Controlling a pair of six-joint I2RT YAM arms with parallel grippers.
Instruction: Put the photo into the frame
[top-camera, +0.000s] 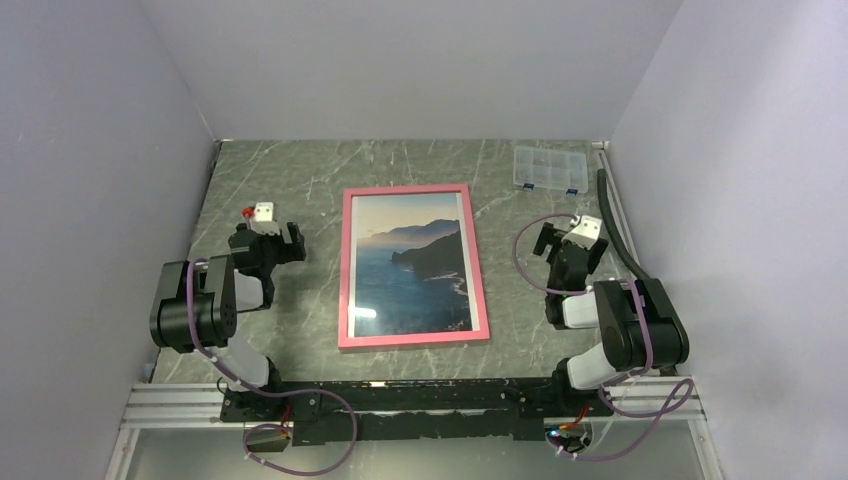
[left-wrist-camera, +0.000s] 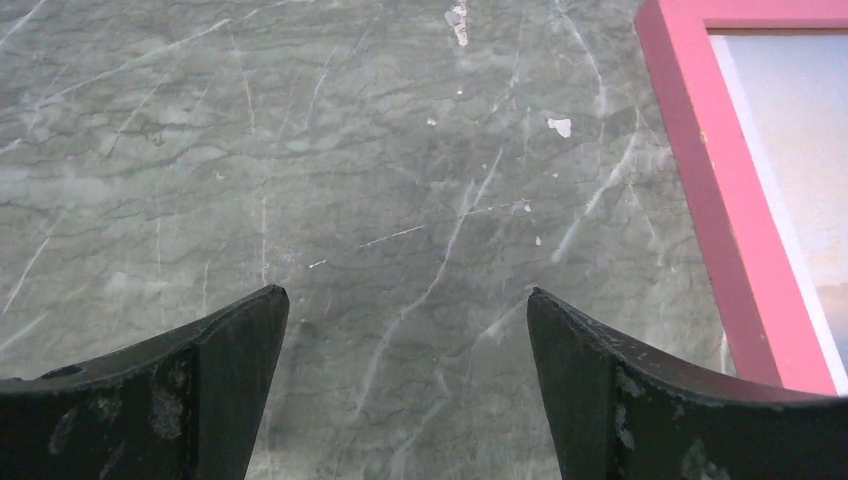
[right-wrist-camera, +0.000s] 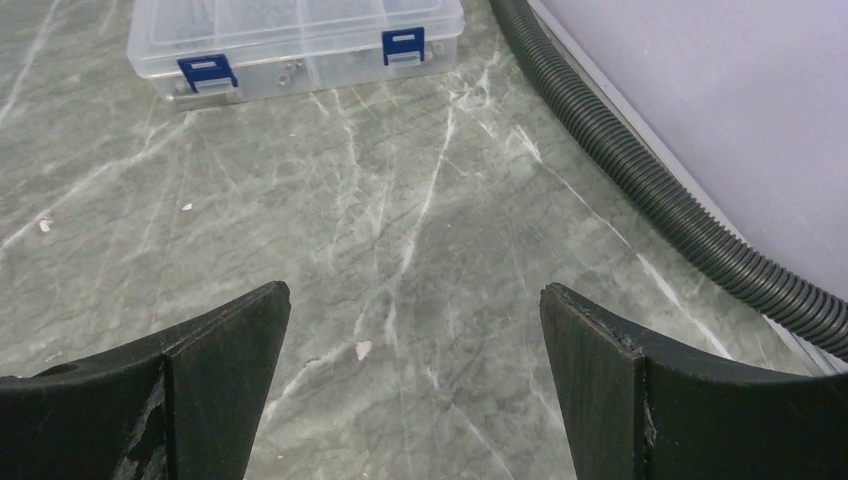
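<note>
Grey-green marbled table (top-camera: 300, 180), clear compartment box (top-camera: 547, 168) with blue latches far right, black ribbed hose (right-wrist-camera: 625, 155) nearby

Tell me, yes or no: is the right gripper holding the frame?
No. The right gripper is open and empty, well apart from the frame.

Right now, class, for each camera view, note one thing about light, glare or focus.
Top view: soft even light, a small pale glare spot on the photo, lower left. Left wrist view: table veins sharp, no glare. Right wrist view: table and clear box both sharp.
</note>
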